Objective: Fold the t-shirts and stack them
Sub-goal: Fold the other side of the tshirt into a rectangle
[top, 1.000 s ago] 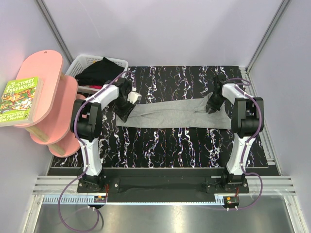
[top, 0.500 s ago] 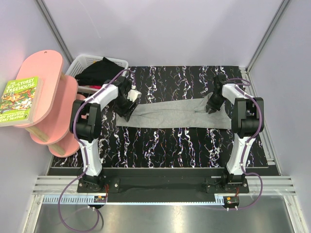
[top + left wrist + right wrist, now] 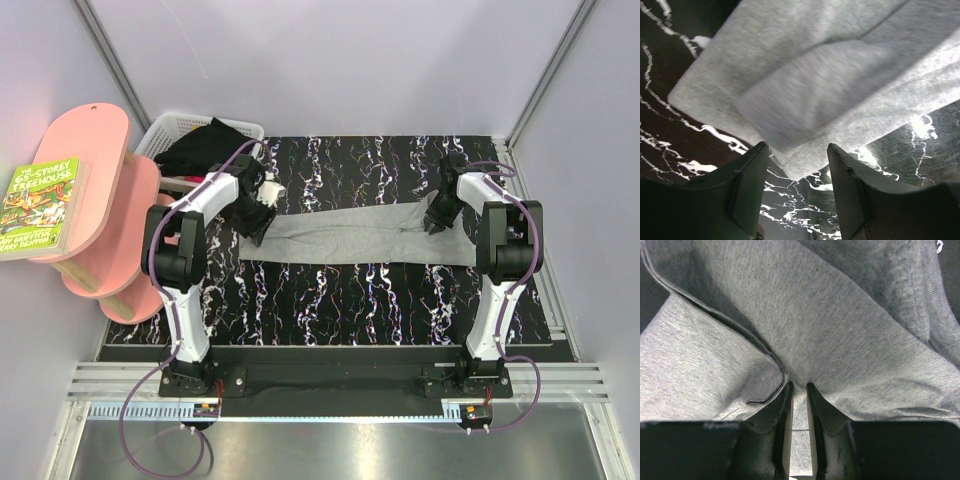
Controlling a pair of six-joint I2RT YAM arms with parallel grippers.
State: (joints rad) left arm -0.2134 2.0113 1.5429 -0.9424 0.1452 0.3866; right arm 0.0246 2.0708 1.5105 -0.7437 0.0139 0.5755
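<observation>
1. The right end effector (image 3: 799, 386), slightly open at a fold of the grey t-shirt (image 3: 350, 238), may drag the whole band toward 3 o'clock if it pulls alone.
2. The left end effector (image 3: 796, 149) hangs released over the 9 o'clock corner; closing there could catch only one layer.
3. The grey t-shirt lies as a long folded band across the middle of the surface (image 3: 350, 300); the black t-shirt (image 3: 200, 148) is in the basket (image 3: 245, 128) at 10 o'clock.
</observation>
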